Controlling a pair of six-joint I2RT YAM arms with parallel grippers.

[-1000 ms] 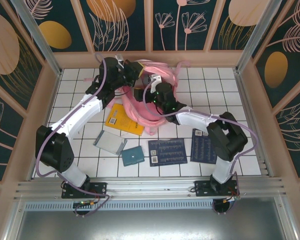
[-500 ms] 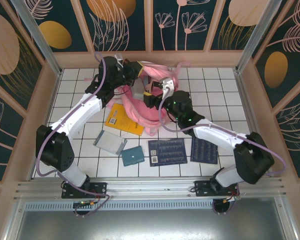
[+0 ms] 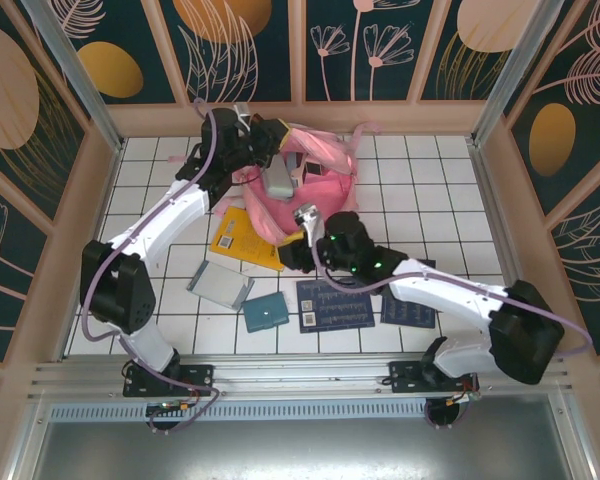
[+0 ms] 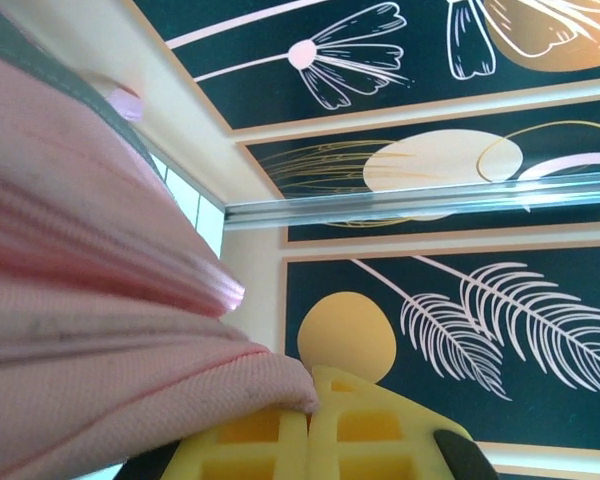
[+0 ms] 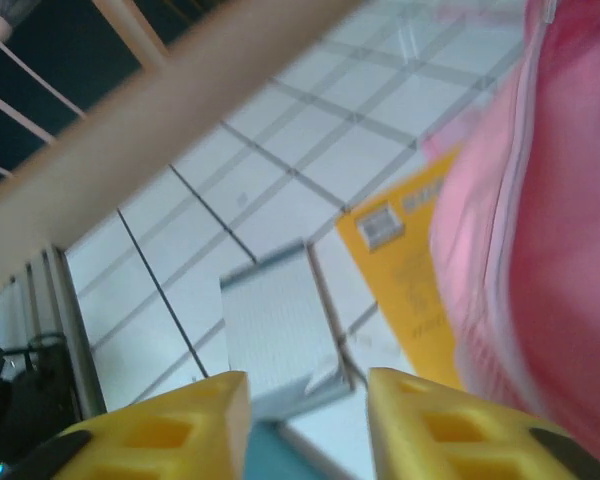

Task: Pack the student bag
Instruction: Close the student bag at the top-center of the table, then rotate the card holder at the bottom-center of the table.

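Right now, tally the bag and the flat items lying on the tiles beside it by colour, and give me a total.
Pink: 1, the student bag
Yellow: 1, a booklet
Grey: 1, a notebook
Teal: 1, a small book
Dark blue: 2, a wide card and a narrow card
Total: 6

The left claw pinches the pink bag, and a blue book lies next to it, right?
Not quite: the book is yellow, not blue, as the top view shows. The left gripper does pinch the pink bag.
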